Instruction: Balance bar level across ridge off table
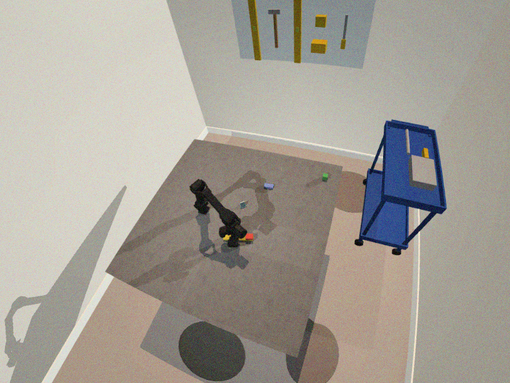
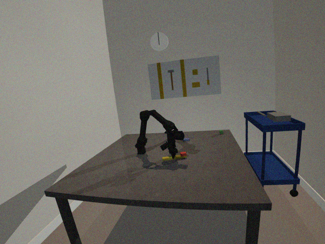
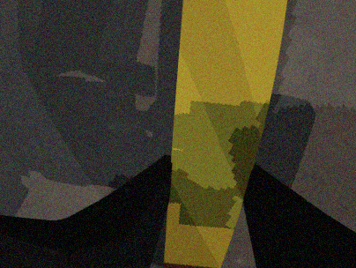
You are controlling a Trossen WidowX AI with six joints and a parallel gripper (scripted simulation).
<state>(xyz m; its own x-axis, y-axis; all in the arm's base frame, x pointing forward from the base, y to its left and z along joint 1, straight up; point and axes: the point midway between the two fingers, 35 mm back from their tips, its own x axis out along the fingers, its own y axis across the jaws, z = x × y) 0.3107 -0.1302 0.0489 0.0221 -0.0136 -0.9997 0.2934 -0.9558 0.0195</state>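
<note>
The yellow bar (image 1: 226, 237) (image 2: 165, 158) (image 3: 229, 53) lies low at the table, with a red block (image 1: 249, 236) (image 2: 183, 154) on its right end. I cannot tell whether it touches the table all along. My gripper (image 1: 233, 245) (image 2: 173, 157) (image 3: 209, 168) points down over the bar's middle and is shut on it, one finger against each long side. A small pale teal piece (image 1: 243, 204), which looks like the ridge, stands behind the bar, apart from it. It is hidden behind the arm in the exterior view.
A blue block (image 1: 268, 186) (image 2: 186, 139) lies farther back on the table (image 1: 264, 284) (image 2: 157, 186). A green cube (image 1: 325, 177) (image 2: 221, 132) stands near the far right corner. A blue cart (image 1: 396, 164) (image 2: 278, 128) stands on the floor to the right.
</note>
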